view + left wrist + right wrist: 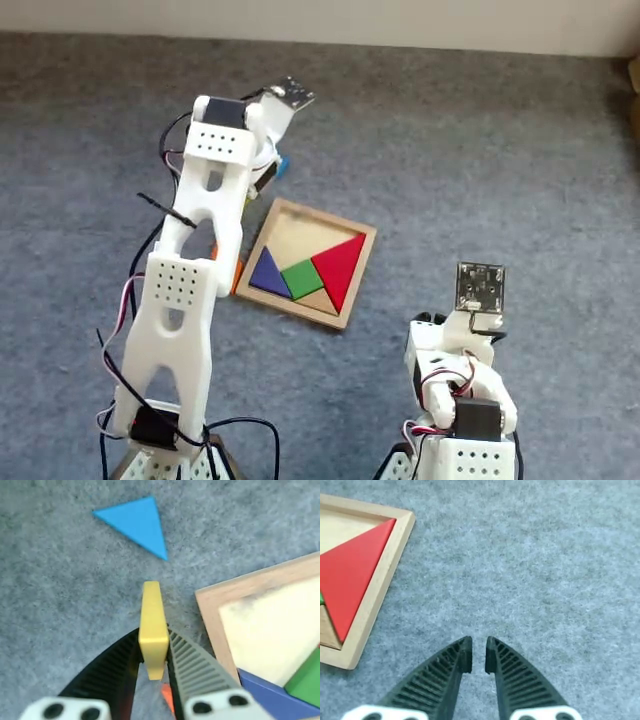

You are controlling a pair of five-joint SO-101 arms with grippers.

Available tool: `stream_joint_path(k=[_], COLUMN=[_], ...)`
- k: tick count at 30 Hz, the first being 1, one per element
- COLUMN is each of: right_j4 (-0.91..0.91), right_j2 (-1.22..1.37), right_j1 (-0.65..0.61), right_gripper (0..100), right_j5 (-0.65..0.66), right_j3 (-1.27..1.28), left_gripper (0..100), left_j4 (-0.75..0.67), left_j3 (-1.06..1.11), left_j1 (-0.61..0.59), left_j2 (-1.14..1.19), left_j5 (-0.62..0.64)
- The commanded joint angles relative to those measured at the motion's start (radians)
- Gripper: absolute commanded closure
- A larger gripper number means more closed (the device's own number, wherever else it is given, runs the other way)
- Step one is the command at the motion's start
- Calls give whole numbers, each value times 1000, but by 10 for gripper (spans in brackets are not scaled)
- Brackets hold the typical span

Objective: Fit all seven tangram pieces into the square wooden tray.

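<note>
Right, my left gripper point(154, 647) pinches the yellow piece point(152, 615) on edge over the carpet point(60, 605), just beside the tray point(212, 612); my right gripper point(478, 655) sits closed and empty near the tray.

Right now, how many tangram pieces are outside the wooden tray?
3: a yellow piece clamped in the left gripper, a blue triangle on the carpet beyond it, and an orange piece peeking out beside the wooden tray under the left arm, which may hide another.
</note>
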Motion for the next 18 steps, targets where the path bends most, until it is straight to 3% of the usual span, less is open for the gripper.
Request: stream_joint_path(k=[1,10,18], right_j4=[-4,-22,-22], right_j2=[-16,-16,-16], right_j1=[13,15,15], right_gripper=[933,933,933], right_j5=[12,12,12], right_j3=[91,91,91], left_gripper=[995,995,995], left_j4=[15,21,18], left_j3=[-48,165,341], left_j1=[31,137,236], left_j2=[-107,-325,-532], left_j5=[2,8,133])
